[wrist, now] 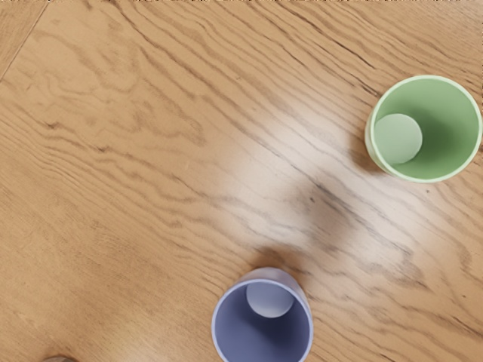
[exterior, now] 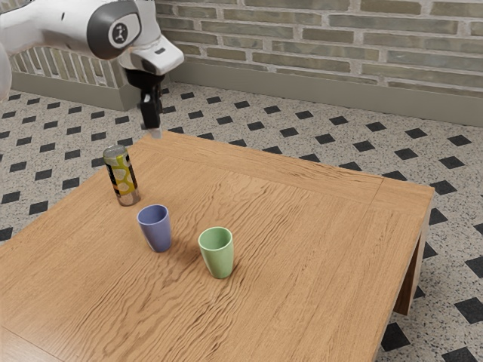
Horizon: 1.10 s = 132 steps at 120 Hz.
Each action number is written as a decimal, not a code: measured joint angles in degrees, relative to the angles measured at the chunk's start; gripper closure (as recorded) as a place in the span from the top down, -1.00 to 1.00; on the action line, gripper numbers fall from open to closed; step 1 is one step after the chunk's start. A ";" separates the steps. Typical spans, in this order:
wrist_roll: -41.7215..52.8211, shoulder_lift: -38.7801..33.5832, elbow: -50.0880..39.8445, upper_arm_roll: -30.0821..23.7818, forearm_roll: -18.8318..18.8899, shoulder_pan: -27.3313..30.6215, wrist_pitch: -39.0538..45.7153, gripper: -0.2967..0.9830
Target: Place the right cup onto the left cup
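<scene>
Green cup (exterior: pixel 219 261) and blue cup (exterior: pixel 158 234), upright

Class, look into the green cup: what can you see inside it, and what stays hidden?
Inside the green cup, the wrist view shows a bare round bottom and green inner wall, with nothing lying there. The table beneath its base is covered, so that patch cannot be seen.

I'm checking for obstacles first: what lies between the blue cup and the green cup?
Only bare tabletop lies between the blue cup and the green cup, as both views show.
</scene>
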 joint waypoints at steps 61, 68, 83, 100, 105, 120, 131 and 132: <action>1.48 10.79 -2.93 -6.21 -2.38 -1.63 8.67 0.54; 1.28 12.33 -3.32 -6.25 -2.30 -1.88 10.33 0.54; 0.90 14.17 -6.01 -6.28 -2.29 -2.19 14.03 0.54; 0.51 14.35 -9.03 -6.33 -2.29 -2.23 16.81 0.54; 0.37 14.46 -9.85 -6.34 -2.31 -2.28 17.38 0.54; -0.05 14.50 -12.88 -6.59 -2.34 -2.32 19.35 0.54; -0.41 14.48 -14.68 -6.83 -2.34 -2.39 20.78 0.44; -0.45 14.48 -14.79 -6.85 -2.35 -2.39 20.88 0.42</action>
